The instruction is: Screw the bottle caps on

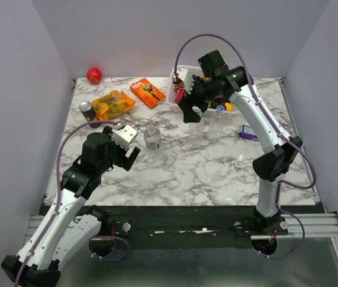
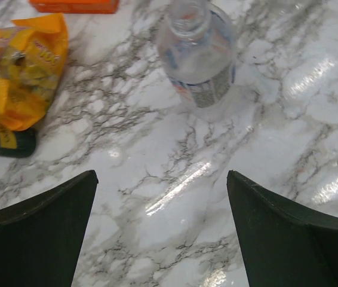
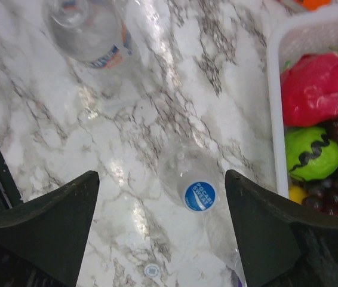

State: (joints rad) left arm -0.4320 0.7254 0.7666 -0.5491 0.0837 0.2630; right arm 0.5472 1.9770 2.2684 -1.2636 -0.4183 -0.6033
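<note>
While left gripper [image 2: 162,179] hangs, fingers wide, facing the uncapped bottle [image 2: 199,54], right gripper [image 3: 162,179], fingers also wide, hovers over the blue cap [image 3: 199,195]; next, likely: descend, pinch, twist.

Our left arm [image 1: 67,197] stays low and bent. Its left end effector [image 1: 128,155] is angled forward and down, fingers [image 2: 43,239] spread wide and empty. Our right arm [image 1: 258,119] stretches far across. Its right end effector [image 1: 190,113] points down, fingers [image 3: 288,233] equally parted.

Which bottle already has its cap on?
The bottle below the right gripper, wearing a blue cap; the labelled bottle ahead of the left gripper is open-necked.
</note>
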